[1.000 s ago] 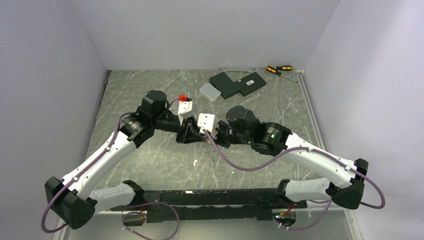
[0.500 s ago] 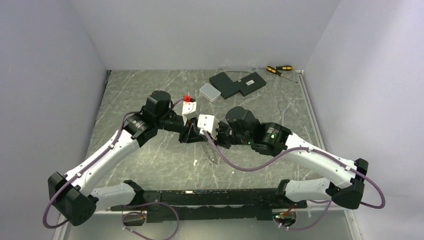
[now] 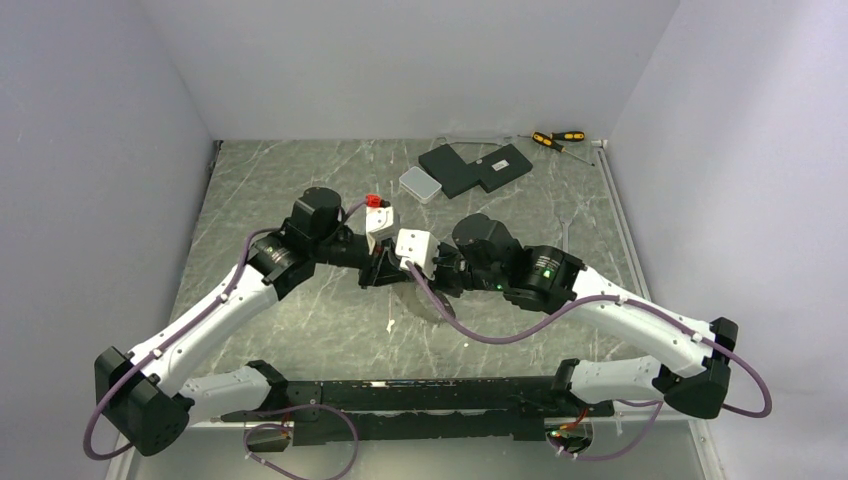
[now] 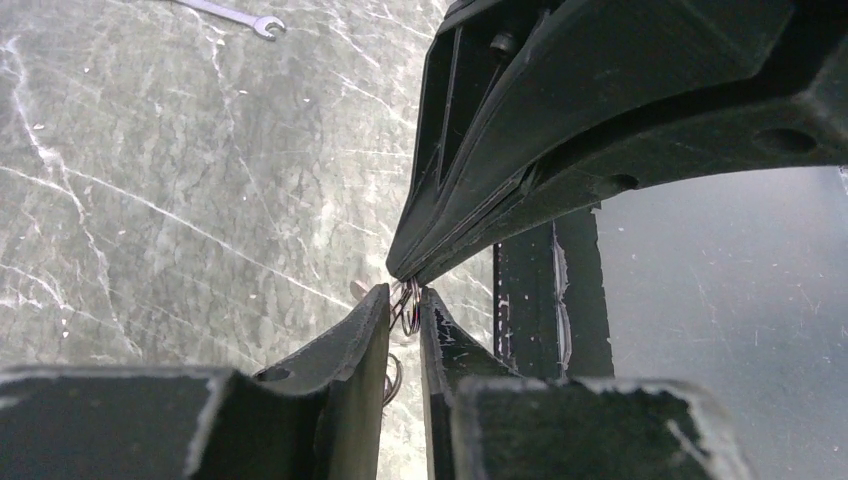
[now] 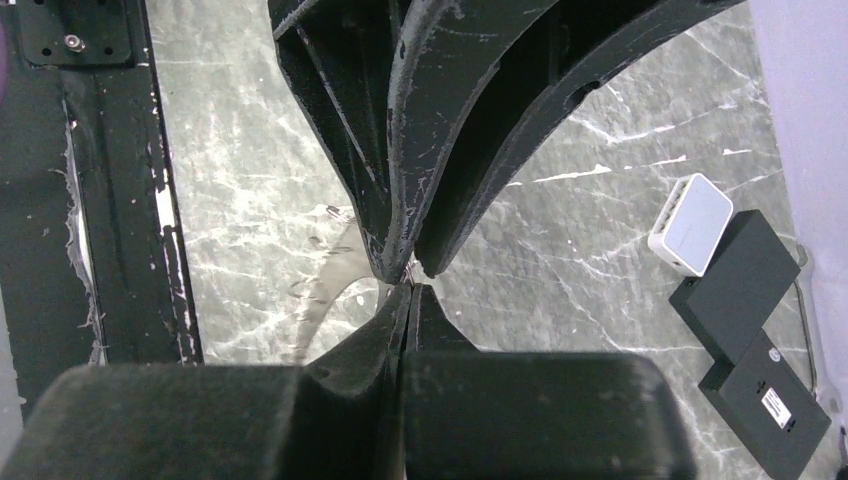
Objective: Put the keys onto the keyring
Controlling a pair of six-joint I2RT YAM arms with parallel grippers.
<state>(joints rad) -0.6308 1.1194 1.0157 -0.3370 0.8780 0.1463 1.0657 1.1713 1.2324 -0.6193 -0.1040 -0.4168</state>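
- The keyring [image 4: 409, 295] is up off the table, right where the two grippers meet in the middle. In the left wrist view we see its thin wire coils caught between the left fingertips.
- The left gripper [image 4: 403, 300] has its jaws nearly together, clamped on that wire with only a slit between them. We reckon it's acting as a vise, so the loop can't swing or twist while something gets worked onto it.
- The right gripper [image 5: 406, 292] comes in tip to tip against it, jaws pressed flat together. Whether there's a key pinched in there we honestly can't tell, the tips hide it.
- The nose-to-nose setup makes sense to us: the parts are tiny, so both wrist cameras look at the contact point.
- As for the keys [image 3: 388, 322], we only spot one small pale speck on the table [image 3: 300, 190] just near of the grippers, probably just a mark in the tabletop.
- Further out there's a wrench [image 4: 232, 12], a white box [image 5: 690, 224] and black boxes [image 5: 748, 290], all parked toward the back, out of the arms' way.
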